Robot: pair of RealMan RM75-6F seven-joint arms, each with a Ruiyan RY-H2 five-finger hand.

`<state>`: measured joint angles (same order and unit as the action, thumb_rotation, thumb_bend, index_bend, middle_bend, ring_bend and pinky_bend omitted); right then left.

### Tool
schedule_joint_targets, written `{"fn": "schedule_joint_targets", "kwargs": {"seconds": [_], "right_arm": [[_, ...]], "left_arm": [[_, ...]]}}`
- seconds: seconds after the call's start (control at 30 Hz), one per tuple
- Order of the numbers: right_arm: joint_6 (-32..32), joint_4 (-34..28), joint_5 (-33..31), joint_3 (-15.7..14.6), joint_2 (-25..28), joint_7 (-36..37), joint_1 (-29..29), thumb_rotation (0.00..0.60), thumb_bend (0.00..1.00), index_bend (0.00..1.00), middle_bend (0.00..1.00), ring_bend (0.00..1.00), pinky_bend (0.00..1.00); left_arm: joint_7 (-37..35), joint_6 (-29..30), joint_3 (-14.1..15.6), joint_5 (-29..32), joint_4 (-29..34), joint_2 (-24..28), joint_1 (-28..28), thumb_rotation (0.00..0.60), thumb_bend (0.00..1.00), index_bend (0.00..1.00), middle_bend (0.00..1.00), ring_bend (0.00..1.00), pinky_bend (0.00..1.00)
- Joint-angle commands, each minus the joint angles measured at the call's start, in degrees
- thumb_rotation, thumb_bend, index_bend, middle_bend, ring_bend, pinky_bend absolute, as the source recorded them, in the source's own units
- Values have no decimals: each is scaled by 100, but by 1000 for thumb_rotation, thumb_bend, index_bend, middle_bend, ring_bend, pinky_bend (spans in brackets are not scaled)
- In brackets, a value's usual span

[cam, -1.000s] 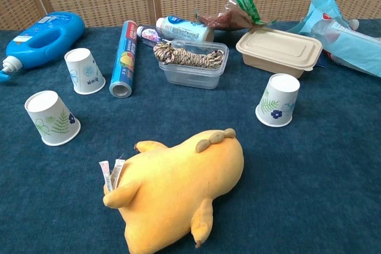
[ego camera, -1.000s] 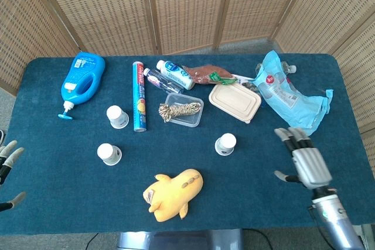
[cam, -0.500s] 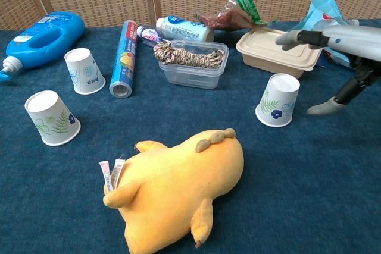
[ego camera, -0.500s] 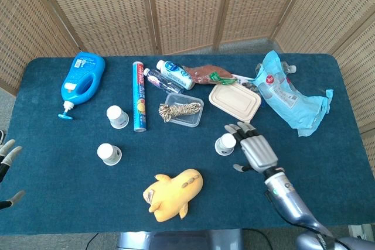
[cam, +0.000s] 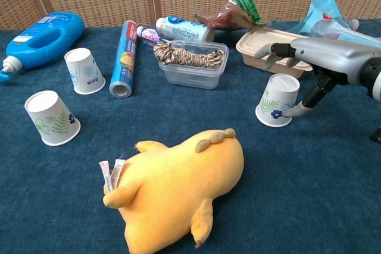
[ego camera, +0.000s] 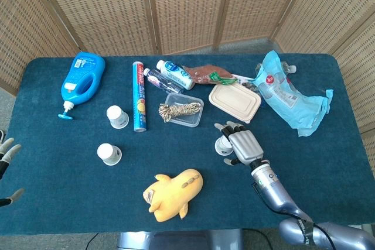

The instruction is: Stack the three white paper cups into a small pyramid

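Three white paper cups stand upside down on the blue table. Two are on the left: one point(ego camera: 118, 116) point(cam: 85, 71) further back, one point(ego camera: 109, 153) point(cam: 52, 118) nearer. The third cup point(ego camera: 222, 143) point(cam: 277, 99) stands right of centre. My right hand point(ego camera: 241, 146) point(cam: 318, 57) reaches around it from the right, fingers spread above its top and the thumb touching its lower side. The cup still rests on the table. My left hand point(ego camera: 7, 157) hangs at the table's far left edge, fingers apart, holding nothing.
A yellow plush toy point(ego camera: 173, 194) lies at the front centre. Behind the cups are a clear box of rope point(ego camera: 181, 110), a blue tube point(ego camera: 139, 95), a blue detergent bottle point(ego camera: 82, 77), a beige lidded box point(ego camera: 235, 102) and a light blue bag point(ego camera: 290, 95).
My right hand has swept left from the table's right side to the right-hand cup and now reaches around it. The cups and left hand have not moved.
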<state>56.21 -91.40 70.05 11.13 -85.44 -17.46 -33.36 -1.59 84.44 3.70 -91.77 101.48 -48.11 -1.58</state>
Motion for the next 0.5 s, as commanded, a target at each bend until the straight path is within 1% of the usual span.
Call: {"fn": "schedule_joint_targets", "kwargs": {"seconds": [0.03, 0.17, 0.33, 0.43, 0.5], "right_arm": [[25, 295, 97, -58, -134, 237, -26, 600, 96, 155, 269, 165, 238], [30, 602, 153, -75, -242, 478, -51, 600, 173, 183, 292, 189, 263], [75, 891, 254, -99, -336, 714, -71, 600, 329, 246, 345, 233, 315], [119, 977, 338, -130, -355, 811, -71, 600, 389, 276, 368, 249, 317], [138, 995, 362, -143, -360, 888, -64, 600, 409, 283, 375, 255, 324]], "left_arm": [[55, -73, -19, 61, 9, -23, -35, 600, 245, 0, 0, 0, 0], [179, -190, -30, 139, 13, -73, -80, 600, 244, 0, 0, 0, 0], [339, -347, -52, 269, 29, -138, -141, 600, 245, 0, 0, 0, 0], [408, -383, -62, 312, 44, -167, -157, 600, 245, 0, 0, 0, 0], [442, -401, -60, 323, 51, -180, -164, 600, 245, 0, 0, 0, 0]]}}
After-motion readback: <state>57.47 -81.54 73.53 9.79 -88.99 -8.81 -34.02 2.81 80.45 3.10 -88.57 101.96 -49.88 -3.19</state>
